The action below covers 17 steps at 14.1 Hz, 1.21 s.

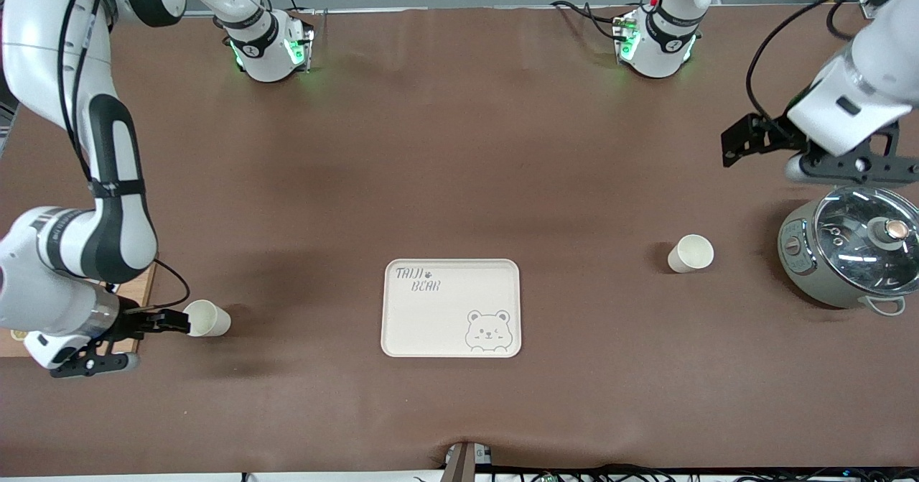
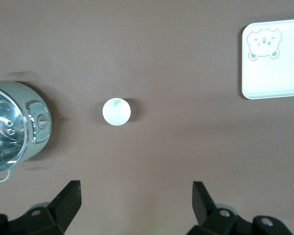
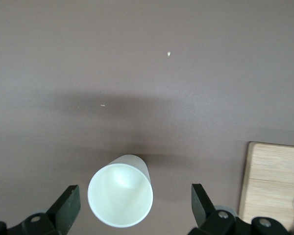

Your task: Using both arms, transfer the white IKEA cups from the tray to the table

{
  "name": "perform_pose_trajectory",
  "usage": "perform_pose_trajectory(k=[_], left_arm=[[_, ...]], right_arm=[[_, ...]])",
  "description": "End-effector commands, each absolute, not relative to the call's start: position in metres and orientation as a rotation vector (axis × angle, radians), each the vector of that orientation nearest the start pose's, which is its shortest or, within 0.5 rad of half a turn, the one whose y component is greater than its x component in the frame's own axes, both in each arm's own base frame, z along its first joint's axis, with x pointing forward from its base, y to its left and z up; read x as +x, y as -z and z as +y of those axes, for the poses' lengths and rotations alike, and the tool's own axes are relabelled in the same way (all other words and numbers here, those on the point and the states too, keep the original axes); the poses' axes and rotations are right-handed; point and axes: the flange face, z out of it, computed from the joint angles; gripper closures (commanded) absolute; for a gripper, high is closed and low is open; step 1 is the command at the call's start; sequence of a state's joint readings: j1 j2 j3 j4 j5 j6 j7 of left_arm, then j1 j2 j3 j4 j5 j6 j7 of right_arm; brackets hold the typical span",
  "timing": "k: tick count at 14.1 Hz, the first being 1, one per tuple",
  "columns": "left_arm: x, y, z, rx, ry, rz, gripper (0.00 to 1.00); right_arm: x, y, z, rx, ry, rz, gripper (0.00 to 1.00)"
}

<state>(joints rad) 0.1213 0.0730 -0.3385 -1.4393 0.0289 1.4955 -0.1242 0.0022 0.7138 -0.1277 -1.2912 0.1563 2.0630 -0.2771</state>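
Observation:
Two white IKEA cups stand upright on the brown table. One cup (image 1: pixel 208 319) is toward the right arm's end; in the right wrist view (image 3: pixel 120 197) I look down into it. My right gripper (image 1: pixel 174 320) (image 3: pixel 133 208) is open just over this cup, one finger on each side of its rim, not gripping it. The other cup (image 1: pixel 691 253) (image 2: pixel 116 111) stands toward the left arm's end, beside a pot. My left gripper (image 1: pixel 743 143) (image 2: pixel 136 196) is open and empty, high over the table, apart from that cup.
A cream bear-print tray (image 1: pixel 451 308) (image 2: pixel 274 63) lies mid-table between the cups. A grey pot with a glass lid (image 1: pixel 851 252) (image 2: pixel 14 129) stands at the left arm's end. A wooden board (image 1: pixel 136 288) (image 3: pixel 274 181) lies under the right arm.

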Motion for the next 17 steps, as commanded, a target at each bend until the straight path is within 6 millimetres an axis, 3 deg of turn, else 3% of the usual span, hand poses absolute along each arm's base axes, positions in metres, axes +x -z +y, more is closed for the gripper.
perform_pose_trajectory(k=[1,3,7,10,13,17], left_arm=[[0.544,-0.653,-0.114,-3.101,-0.042,0.142,0.00],[0.539,-0.653,-0.124,-3.094,-0.070,0.181,0.00],[0.539,-0.665,-0.105,-3.097,-0.074,0.263,0.00],[0.540,-0.663,-0.107,-3.092,-0.081,0.273,0.00],[0.544,-0.662,-0.090,-3.094,-0.083,0.234,0.00],[0.544,-0.661,-0.088,-3.095,-0.088,0.239,0.00]], right_arm=[[0.730,-0.387,-0.066,-3.077,0.120,-0.149,0.00],[0.719,-0.421,-0.066,-3.070,0.102,-0.075,0.00],[0.694,-0.485,-0.059,-3.052,0.061,0.111,0.00],[0.674,-0.538,-0.056,-3.038,0.125,0.122,0.00],[0.650,-0.572,-0.058,-3.026,0.082,0.193,0.00],[0.623,-0.610,-0.057,-3.059,0.065,0.219,0.00]])
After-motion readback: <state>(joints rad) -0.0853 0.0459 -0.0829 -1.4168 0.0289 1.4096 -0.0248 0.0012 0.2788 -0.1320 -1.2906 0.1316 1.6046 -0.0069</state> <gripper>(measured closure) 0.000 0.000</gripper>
